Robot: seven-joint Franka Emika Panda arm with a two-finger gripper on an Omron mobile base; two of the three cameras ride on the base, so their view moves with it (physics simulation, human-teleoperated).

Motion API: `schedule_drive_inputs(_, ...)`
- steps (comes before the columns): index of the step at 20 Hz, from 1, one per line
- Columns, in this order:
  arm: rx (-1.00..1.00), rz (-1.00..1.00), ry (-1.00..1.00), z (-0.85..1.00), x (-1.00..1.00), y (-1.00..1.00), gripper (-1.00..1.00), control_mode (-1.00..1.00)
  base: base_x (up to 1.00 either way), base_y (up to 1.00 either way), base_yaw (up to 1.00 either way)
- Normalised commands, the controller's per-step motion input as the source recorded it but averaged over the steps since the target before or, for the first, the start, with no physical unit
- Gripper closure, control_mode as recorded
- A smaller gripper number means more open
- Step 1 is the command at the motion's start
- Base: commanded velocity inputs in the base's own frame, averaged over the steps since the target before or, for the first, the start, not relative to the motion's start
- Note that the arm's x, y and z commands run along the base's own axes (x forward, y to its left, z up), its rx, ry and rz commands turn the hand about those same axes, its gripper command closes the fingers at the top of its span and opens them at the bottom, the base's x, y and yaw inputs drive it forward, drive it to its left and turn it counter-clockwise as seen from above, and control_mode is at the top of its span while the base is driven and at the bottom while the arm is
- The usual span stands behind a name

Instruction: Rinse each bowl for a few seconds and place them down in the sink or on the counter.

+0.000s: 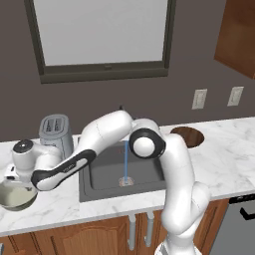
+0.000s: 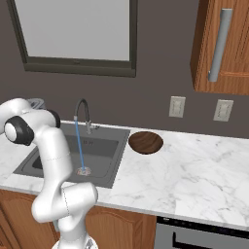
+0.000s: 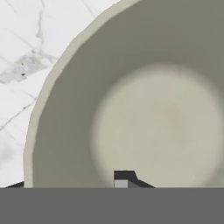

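Reaching gripper (image 1: 11,180) at cream bowl (image 1: 17,197) rim, faucet (image 2: 82,113) running

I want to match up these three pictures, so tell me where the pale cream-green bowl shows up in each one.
Left base view: the cream-green bowl sits at the far left edge on the counter, under the robot's hand, left of the sink.
Right base view: I cannot pick it out; it is out of frame to the left.
Hand view: its glossy inside takes up most of the picture, marble at upper left.
Shared landmark: the white marble counter.
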Motion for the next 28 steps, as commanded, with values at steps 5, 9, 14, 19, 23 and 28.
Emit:
schedule_drive_inputs(5, 0.04, -0.03, 0.0, 0.01, -0.02, -0.13, 1.0, -1.0, 0.0, 0.0, 0.0)
schedule_drive_inputs(9, 0.05, -0.1, 0.0, 0.17, -0.1, -0.08, 1.0, -1.0, 0.0, 0.0, 0.0)
schedule_drive_inputs(14, 0.09, -0.15, 0.0, 0.1, -0.12, -0.03, 1.0, -1.0, 0.0, 0.0, 0.0)
schedule_drive_inputs(19, 0.03, -0.11, -0.02, 0.04, -0.15, -0.01, 1.0, -1.0, 0.0, 0.0, 0.0)
schedule_drive_inputs(23, 0.0, -0.09, -0.02, 0.35, -0.21, -0.12, 1.0, -1.0, 0.0, 0.0, 0.0)
schedule_drive_inputs(28, 0.0, -0.14, -0.02, 0.51, -0.18, -0.21, 1.0, -1.0, 0.0, 0.0, 0.0)
